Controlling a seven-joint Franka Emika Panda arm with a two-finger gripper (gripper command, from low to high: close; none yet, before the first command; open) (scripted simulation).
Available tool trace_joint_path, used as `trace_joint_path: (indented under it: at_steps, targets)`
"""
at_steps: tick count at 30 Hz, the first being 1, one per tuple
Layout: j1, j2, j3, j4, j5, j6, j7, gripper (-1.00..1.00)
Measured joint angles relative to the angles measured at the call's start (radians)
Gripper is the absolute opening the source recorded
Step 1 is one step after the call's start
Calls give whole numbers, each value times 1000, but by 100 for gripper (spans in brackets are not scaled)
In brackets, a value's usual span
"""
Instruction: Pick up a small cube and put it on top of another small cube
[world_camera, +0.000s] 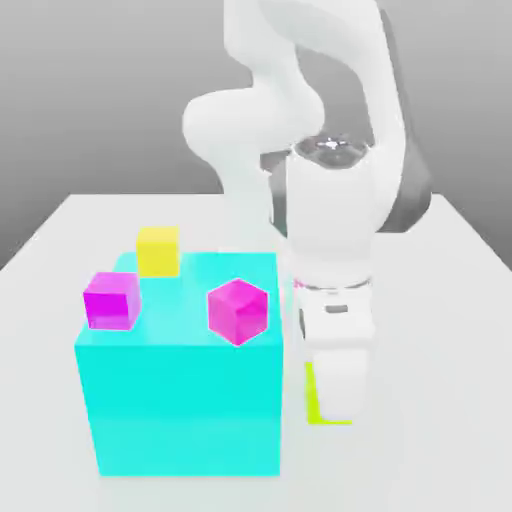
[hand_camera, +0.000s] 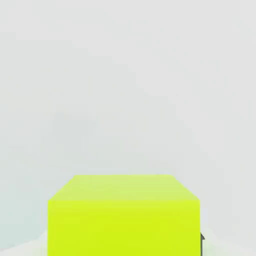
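Lime-yellow with a green tint, the small cube (hand_camera: 124, 215) sat on the pale table (world_camera: 440, 300), just beside the big cyan block (world_camera: 180, 400) on the exterior view's right. My claw (world_camera: 335, 400) was down over it, so that in the exterior view just a sliver of it (world_camera: 313, 400) peeked out from behind my hand. Whether my fingers were pinching it or spread around it I could not tell; they may have been touching its sides. On top of the cyan block stood a yellow cube (world_camera: 158, 250) and two magenta cubes (world_camera: 110, 300) (world_camera: 238, 311), all apart.
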Motion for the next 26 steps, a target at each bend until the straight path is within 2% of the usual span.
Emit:
trace_joint_path:
  at_steps: [3,6,10,17,19,22,23,26]
  targets:
    - [-48,-94,-32,39,-22,-113,-10,-100]
    - [-99,-194,-53,78,-85,-230,-5,-100]
    - [-191,-323,-74,128,-197,-383,1,-100]
    - [-343,-427,-167,214,-417,-664,-174,-100]
    - [-355,-407,-193,205,-442,-666,-222,-100]
    - [-356,-356,-222,144,-447,-564,-244,-100]
    - [-356,-343,-229,128,-447,-536,-247,100]
    - [-356,-343,-229,128,-447,-536,-247,100]
